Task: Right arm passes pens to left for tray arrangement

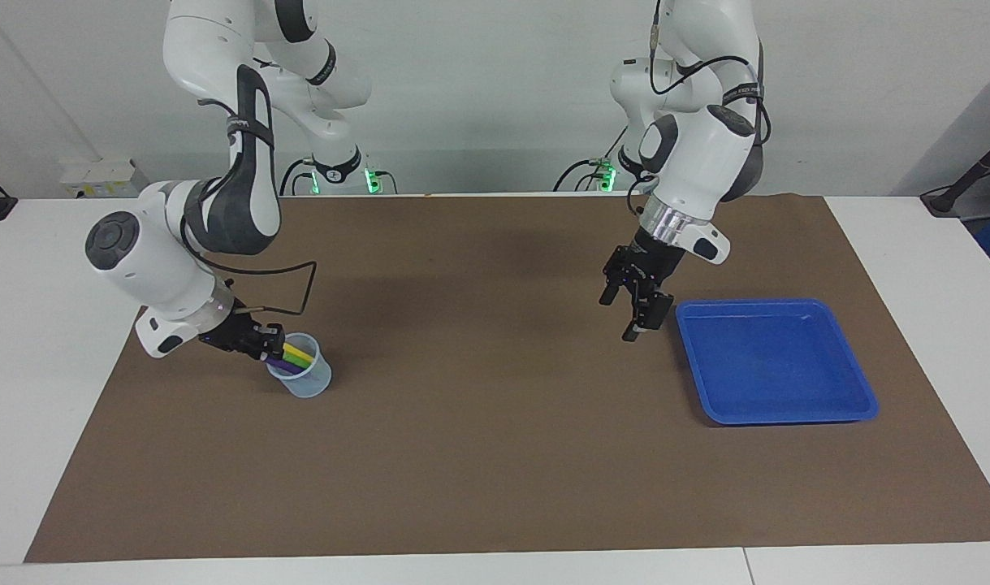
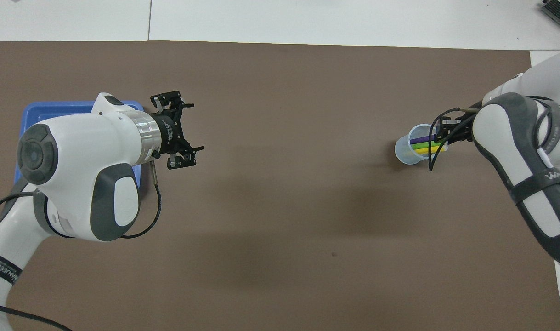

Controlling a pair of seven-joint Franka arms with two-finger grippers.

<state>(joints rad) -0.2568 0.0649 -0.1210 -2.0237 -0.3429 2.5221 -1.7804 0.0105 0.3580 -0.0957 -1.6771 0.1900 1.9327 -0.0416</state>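
Note:
Three pens stand slanted in a small translucent cup (image 1: 312, 382) toward the right arm's end of the table: yellow (image 2: 424, 149), green (image 2: 422, 144) and purple (image 2: 420, 137). My right gripper (image 1: 274, 345) is at the cup's rim, right at the pens' upper ends; its grip on them is hidden. My left gripper (image 1: 620, 318) hangs open and empty over the brown mat, beside the blue tray (image 1: 775, 361). The tray has nothing in it. In the overhead view the left arm covers part of the tray (image 2: 54, 109).
A brown mat (image 1: 495, 455) covers most of the white table. A black cable (image 1: 296, 284) loops from the right arm's wrist just above the cup.

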